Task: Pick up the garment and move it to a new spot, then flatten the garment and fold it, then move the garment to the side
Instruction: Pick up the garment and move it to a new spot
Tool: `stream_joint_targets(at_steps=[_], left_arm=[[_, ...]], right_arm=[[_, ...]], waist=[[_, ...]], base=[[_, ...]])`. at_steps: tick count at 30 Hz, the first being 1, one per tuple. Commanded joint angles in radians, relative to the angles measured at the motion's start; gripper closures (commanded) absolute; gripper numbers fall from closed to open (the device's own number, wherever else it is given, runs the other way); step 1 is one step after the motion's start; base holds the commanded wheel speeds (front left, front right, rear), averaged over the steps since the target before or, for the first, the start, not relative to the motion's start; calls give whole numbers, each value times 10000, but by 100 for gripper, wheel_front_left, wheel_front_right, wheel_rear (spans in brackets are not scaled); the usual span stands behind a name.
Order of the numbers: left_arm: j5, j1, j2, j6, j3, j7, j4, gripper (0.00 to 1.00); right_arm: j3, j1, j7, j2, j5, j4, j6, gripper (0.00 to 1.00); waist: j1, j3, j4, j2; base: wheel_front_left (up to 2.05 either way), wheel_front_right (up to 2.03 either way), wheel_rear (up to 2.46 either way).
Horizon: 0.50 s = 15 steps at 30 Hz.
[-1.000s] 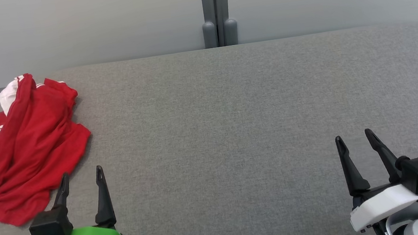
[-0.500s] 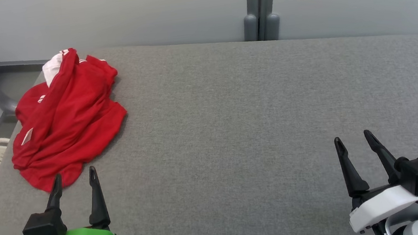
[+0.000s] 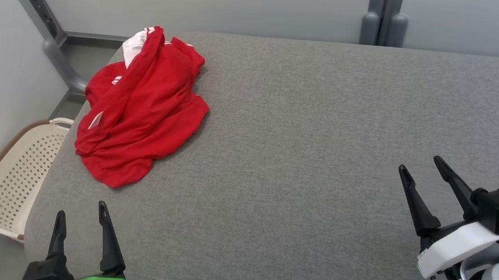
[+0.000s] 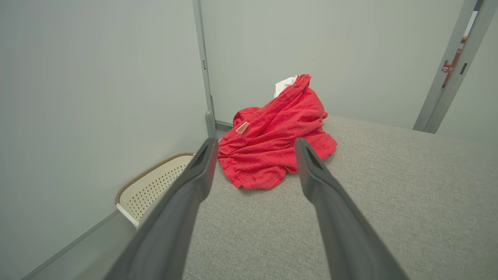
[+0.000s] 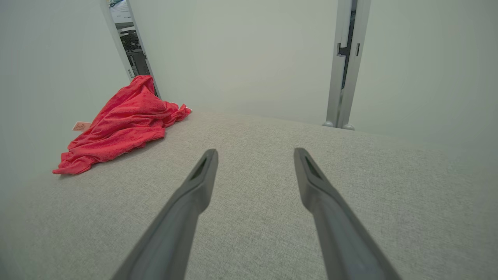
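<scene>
Head view: high, looking down on garment [image 3: 141, 115]. Wrist views: low, level, both facing garment; left wrist nearer.

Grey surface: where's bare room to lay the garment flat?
Bare: the middle and right of the grey surface, bordered by the red garment on the left, the wall posts behind, and the left gripper and right gripper in front. Crowded: the far-left corner, where the garment is heaped.
</scene>
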Motion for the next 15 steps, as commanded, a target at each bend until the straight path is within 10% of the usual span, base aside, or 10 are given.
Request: stream_joint_targets(at_steps=[1,15], left_arm=[[-26,95,16,71,39,-105,14,0],[-179,168,74,265,195,-520,240,0]], right_arm=[[-26,49,-12,-63,-22,-31,1,0],[91,50,110,-172,8,-93,-1,0]], waist=[[0,104,454,0],[0,140,627,0]], base=[[0,0,0],[0,0,0]])
